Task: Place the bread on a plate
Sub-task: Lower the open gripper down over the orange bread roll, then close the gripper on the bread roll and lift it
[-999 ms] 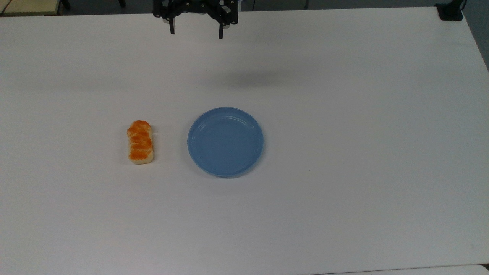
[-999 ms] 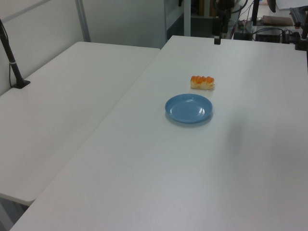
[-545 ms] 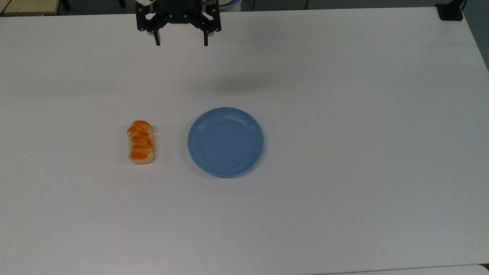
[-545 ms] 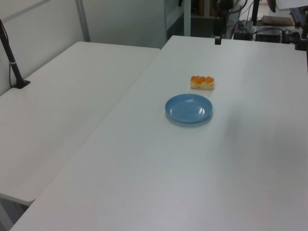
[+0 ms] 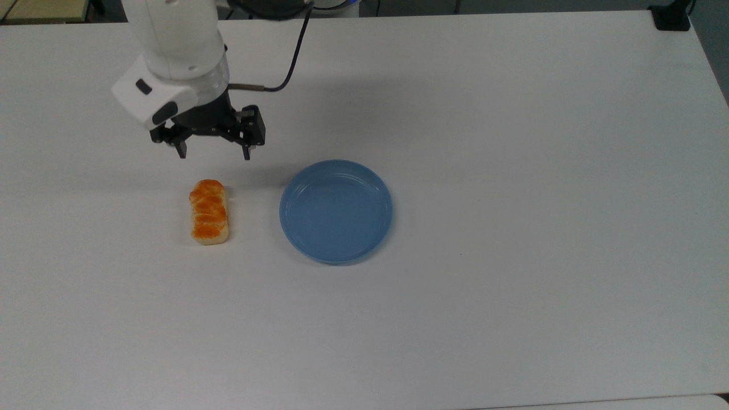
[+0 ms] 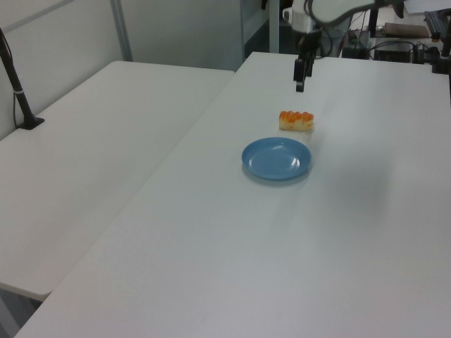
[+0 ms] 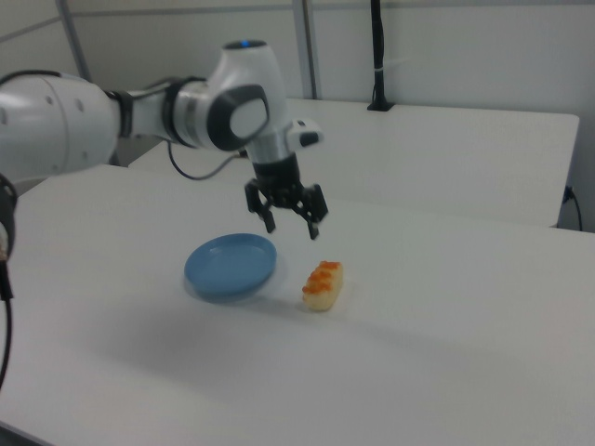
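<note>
One bread, one plate and one pincer are what I count on my desk. Going left to right in the top view, the bread lies flat on the desk and the plate sits near it on the top view's right, not touching. Half a second ago the pincer hung by the desk's far edge; now it has dropped closer and hovers just beyond the bread's far end, its fingers spread wide and holding nothing. I see a small oblong loaf with a glossy orange-brown segmented top and pale cream sides. Bread and plate have not moved.
</note>
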Controlling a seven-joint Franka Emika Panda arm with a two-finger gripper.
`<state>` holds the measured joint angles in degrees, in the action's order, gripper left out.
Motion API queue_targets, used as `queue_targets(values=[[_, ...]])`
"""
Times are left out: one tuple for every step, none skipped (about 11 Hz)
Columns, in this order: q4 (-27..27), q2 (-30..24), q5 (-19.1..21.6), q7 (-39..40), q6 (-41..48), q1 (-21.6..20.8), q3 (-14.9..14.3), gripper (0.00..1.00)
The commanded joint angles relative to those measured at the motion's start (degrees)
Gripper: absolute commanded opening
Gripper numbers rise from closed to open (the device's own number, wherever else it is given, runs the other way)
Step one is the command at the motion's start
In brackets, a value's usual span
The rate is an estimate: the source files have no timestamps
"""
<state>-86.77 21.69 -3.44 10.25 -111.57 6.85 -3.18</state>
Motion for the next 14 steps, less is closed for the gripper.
queue_targets(values=[[0.1, 5.6, 0.7, 1.8, -6.1, 1.4, -0.2, 1.0], [0.2, 7.2, 0.7, 1.7, -8.3, 1.5, -0.2, 1.0], [0.1, 8.4, 0.7, 1.7, -9.6, 2.0, -0.2, 1.0], [0.2, 9.5, 0.7, 1.6, -10.7, 2.0, -0.2, 1.0], [0.1, 9.9, 0.7, 1.6, -11.6, 2.0, -0.2, 1.0], [0.2, 10.7, 0.6, 1.6, -11.7, 2.0, -0.2, 1.0], [0.1, 11.2, 0.6, 1.6, -12.2, 2.0, -0.2, 0.95], [0.1, 12.0, 0.6, 1.6, -12.9, 2.1, -0.2, 0.93], [0.1, 12.3, 0.6, 1.7, -13.6, 2.4, -0.2, 0.9], [0.1, 13.2, 0.6, 1.7, -14.3, 2.6, -0.2, 0.84], [0.1, 13.3, 0.6, 1.8, -14.4, 2.6, -0.2, 0.74], [0.1, 13.2, 0.7, 1.8, -14.4, 2.6, -0.2, 0.61], [0.1, 13.1, 0.7, 1.7, -14.3, 2.6, -0.2, 0.5], [0.1, 12.3, 1.2, 1.2, -13.8, 2.3, -0.2, 0.5]])
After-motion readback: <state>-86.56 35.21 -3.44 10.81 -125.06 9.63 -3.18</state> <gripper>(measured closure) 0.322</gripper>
